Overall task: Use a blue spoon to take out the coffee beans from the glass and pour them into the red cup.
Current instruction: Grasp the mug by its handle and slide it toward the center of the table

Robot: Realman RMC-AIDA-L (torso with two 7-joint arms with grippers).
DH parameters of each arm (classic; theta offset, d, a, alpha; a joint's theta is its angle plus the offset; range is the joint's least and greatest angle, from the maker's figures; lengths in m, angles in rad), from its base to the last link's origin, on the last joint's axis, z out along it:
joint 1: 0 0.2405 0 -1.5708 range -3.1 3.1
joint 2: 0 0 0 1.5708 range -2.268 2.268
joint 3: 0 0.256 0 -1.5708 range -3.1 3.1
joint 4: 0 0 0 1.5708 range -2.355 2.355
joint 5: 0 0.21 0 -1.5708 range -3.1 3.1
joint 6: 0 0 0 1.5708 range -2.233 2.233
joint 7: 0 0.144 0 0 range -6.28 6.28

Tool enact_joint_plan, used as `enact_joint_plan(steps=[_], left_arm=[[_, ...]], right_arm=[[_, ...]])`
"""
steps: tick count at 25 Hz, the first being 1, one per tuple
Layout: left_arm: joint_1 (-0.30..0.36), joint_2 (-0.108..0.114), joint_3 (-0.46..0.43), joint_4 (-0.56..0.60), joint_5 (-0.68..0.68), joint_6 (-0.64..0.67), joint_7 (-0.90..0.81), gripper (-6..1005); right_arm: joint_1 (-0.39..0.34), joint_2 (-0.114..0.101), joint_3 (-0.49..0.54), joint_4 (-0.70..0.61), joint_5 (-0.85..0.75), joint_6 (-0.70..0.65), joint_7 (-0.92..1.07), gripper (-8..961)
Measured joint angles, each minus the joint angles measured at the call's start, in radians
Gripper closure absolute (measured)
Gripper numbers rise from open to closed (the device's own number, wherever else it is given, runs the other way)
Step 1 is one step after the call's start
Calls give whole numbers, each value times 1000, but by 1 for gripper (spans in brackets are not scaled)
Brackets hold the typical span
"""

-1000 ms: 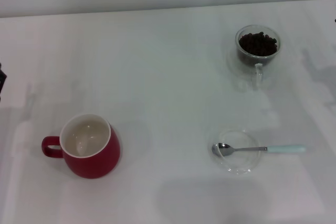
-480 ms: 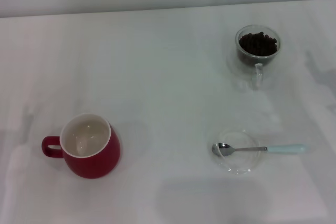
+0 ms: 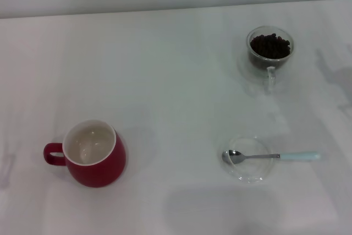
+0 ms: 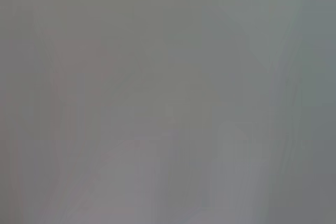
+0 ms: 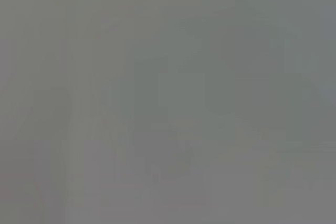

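step: not started, blue spoon (image 3: 272,156) untouched at 4 o'clock
pincers: none in view, you can't tell their state
next: grab the spoon handle, scoop from glass (image 3: 269,49) at 1 o'clock

Landmark: saucer (image 3: 250,159), near right on table (image 3: 165,81). Spoon (image 3: 269,156) lies across it, handle pointing right. Glass (image 3: 269,49) with beans (image 3: 269,45) well behind. Cup (image 3: 94,153) far left, level with saucer.
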Motion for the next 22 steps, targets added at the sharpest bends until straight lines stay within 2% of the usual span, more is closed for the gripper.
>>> enact_joint_plan(steps=[5, 9, 13, 22], left_arm=[[52, -3, 0, 0, 105, 15, 147, 200], [75, 1, 0, -2, 179, 19, 156, 199], [91, 1, 0, -11, 198, 20, 154, 199], [51, 2, 0, -51, 287, -17, 154, 199]], right_arm=[[8, 1, 0, -12, 0, 1, 1, 96], [16, 2, 0, -13, 0, 5, 2, 96], [18, 2, 0, -13, 0, 7, 2, 96], [22, 2, 0, -10, 0, 7, 2, 95]])
